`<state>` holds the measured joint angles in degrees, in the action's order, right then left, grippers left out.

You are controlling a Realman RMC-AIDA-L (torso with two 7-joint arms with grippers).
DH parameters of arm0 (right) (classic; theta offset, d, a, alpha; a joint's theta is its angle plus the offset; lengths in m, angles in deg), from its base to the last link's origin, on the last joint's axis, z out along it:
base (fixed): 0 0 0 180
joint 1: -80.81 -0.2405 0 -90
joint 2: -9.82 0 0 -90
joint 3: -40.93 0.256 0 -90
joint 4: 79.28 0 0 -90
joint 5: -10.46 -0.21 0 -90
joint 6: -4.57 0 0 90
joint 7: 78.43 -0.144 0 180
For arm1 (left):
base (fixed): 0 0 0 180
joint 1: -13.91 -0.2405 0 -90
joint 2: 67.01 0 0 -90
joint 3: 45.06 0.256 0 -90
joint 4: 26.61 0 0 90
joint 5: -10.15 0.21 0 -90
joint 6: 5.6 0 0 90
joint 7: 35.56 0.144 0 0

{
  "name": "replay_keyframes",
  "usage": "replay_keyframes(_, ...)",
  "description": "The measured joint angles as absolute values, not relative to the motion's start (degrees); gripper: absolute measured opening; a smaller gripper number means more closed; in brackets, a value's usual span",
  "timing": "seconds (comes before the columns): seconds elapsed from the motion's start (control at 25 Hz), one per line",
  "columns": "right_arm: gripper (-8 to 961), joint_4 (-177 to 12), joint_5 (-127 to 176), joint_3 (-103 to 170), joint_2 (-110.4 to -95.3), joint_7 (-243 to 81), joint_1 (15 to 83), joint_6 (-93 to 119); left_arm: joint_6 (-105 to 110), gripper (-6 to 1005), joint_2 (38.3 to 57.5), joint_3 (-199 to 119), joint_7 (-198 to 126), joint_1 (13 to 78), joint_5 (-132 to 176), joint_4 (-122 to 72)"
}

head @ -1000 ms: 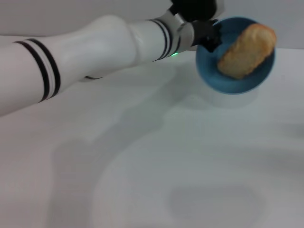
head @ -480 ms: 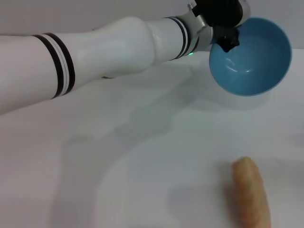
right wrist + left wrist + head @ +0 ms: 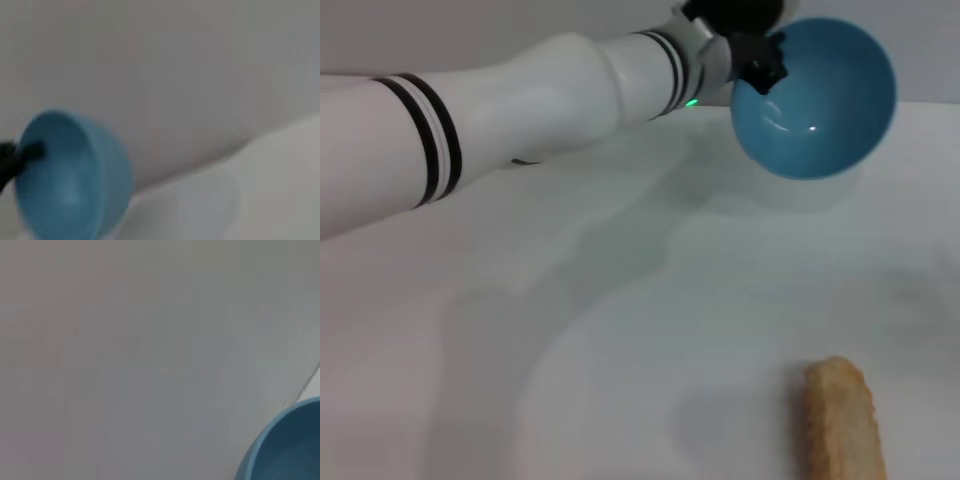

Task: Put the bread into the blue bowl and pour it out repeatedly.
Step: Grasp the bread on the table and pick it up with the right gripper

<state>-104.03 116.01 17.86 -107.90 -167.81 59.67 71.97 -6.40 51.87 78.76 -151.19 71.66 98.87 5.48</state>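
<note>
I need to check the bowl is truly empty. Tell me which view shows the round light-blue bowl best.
The head view: the round light-blue bowl is tipped toward the camera in the left gripper, its glossy inside bare. The right wrist view shows it whole but sideways; the left wrist view catches only a rim segment.

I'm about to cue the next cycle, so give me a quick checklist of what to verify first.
1. Bread out of the bowl, lying on the table: ok.
2. Blue bowl empty: ok.
3. Left gripper clamped on the bowl rim: ok.
4. Bowl upright for reloading: not ok, it is tipped toward the camera.
5. Right gripper ready to pick up the bread: cannot tell, not in view.
</note>
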Motion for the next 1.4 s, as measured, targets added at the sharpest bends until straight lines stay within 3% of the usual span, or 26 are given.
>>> replay_keyframes(0.32,427,-113.64,138.03,10.26,-107.87,-194.8,55.3,79.2,-4.81,-1,51.54,71.06,-153.08,68.07,98.83,4.45)
replay_keyframes(1.4,426,-107.63,144.63,-0.17,-108.03,-201.36,51.82,83.61,-3.16,-2,51.75,68.46,-153.16,65.83,99.09,4.06)
